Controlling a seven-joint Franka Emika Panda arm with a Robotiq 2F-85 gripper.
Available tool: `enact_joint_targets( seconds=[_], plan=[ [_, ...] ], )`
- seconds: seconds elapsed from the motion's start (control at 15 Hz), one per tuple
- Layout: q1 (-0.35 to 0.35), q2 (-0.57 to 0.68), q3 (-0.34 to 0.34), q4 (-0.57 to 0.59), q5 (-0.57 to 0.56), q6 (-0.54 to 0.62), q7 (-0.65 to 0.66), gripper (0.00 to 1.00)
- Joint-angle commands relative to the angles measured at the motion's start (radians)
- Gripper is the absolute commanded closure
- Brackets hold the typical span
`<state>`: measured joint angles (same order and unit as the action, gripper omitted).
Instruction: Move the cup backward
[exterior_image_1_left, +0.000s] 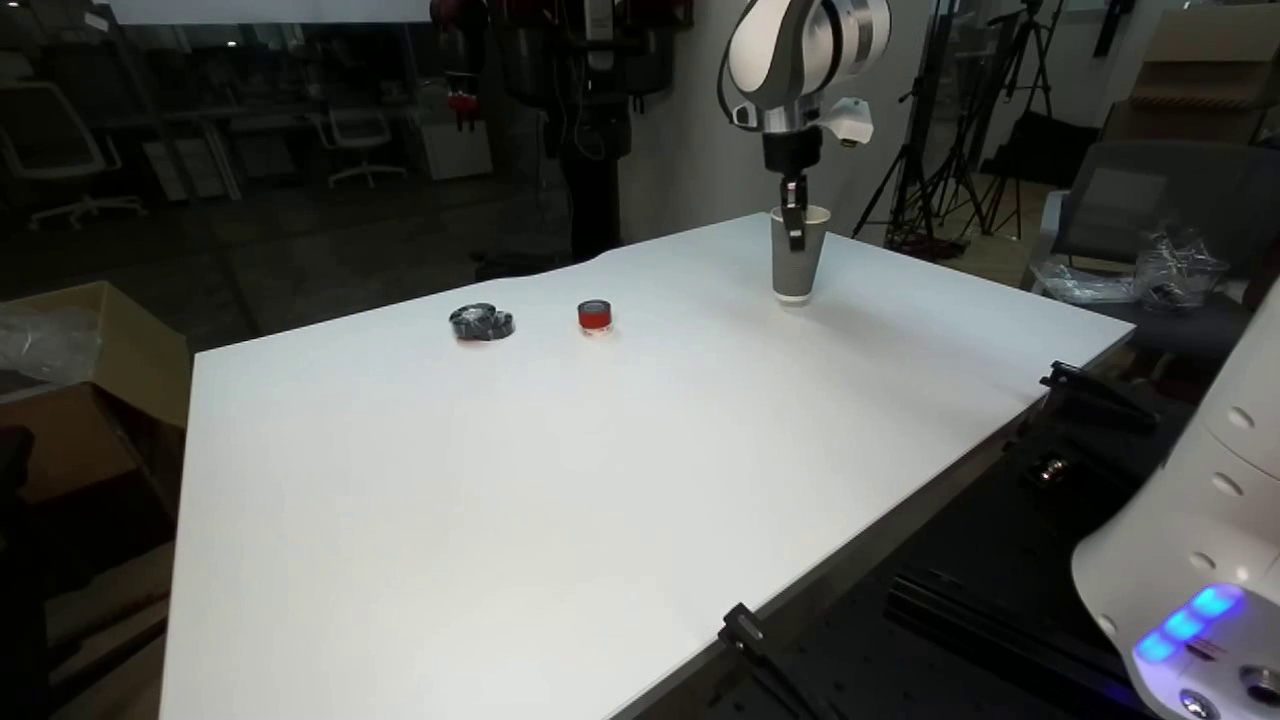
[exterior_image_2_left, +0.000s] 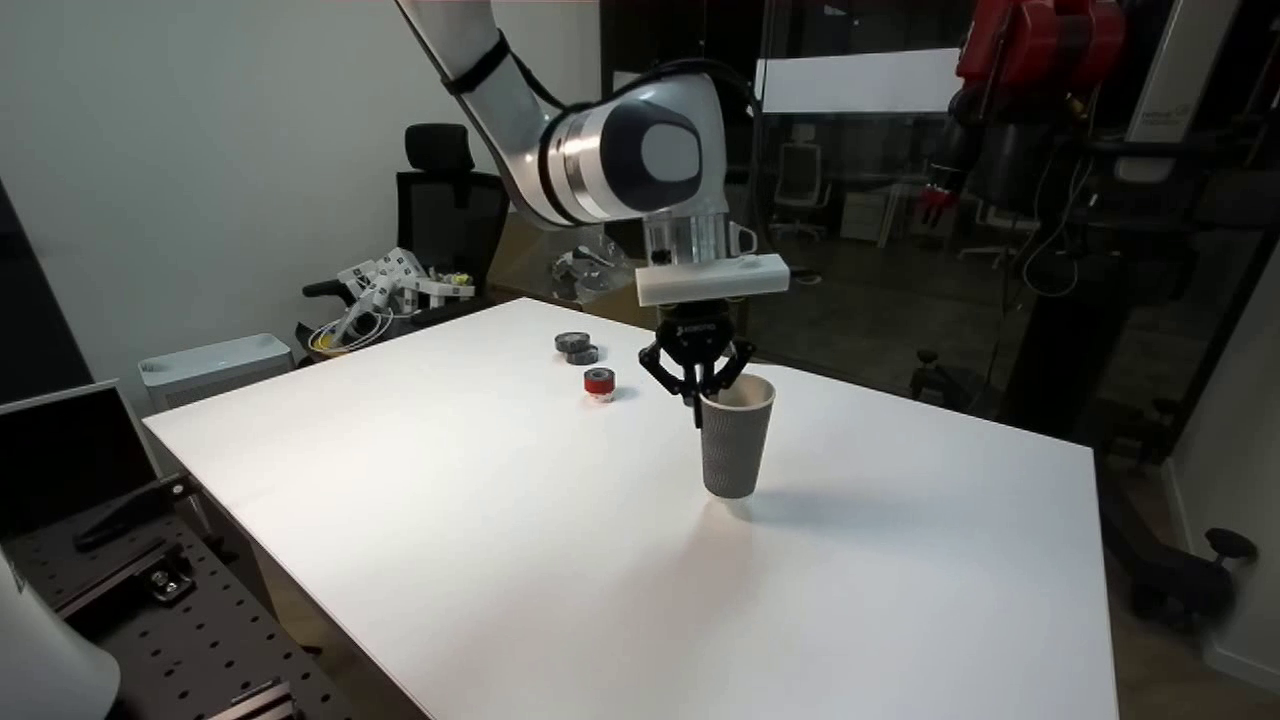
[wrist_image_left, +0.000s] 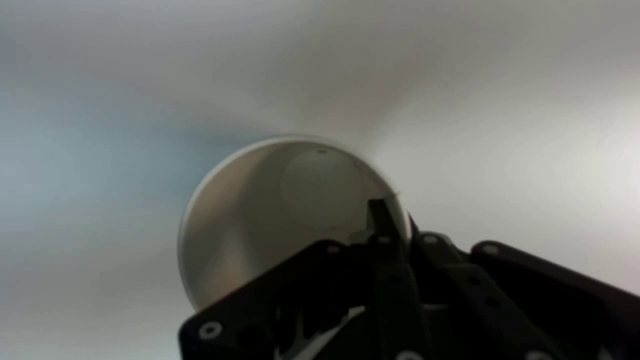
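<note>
Evidently the claw (wrist_image_left: 398, 217) is pinched narrow on the cup (exterior_image_2_left: 735, 450), astride its wall at the left of the rim in an exterior view, half in, half out; prob. b/c a thin wall is easier to grip than the full width; cup's approx. upright, on or just above the bench (exterior_image_2_left: 450, 520), can't tell which; red tape (exterior_image_2_left: 600, 381) & dark discs (exterior_image_2_left: 574, 346) sit far & left of it there, prob. out of the way.
</note>
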<state>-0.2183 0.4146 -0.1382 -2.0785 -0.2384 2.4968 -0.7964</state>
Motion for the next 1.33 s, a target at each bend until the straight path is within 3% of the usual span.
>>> enact_joint_targets(
  seconds=[0.0,0.4,0.73,1.27],
  plan=[
    [0.05,0.011,0.013,0.088,-0.043,-0.051,0.082,0.99],
    [0.114,0.05,0.079,0.243,-0.017,-0.222,0.135,0.99],
    [0.128,0.111,0.104,0.336,-0.017,-0.322,0.148,0.99],
    [0.114,0.208,0.125,0.357,-0.025,-0.242,0.099,0.99]
  ],
)
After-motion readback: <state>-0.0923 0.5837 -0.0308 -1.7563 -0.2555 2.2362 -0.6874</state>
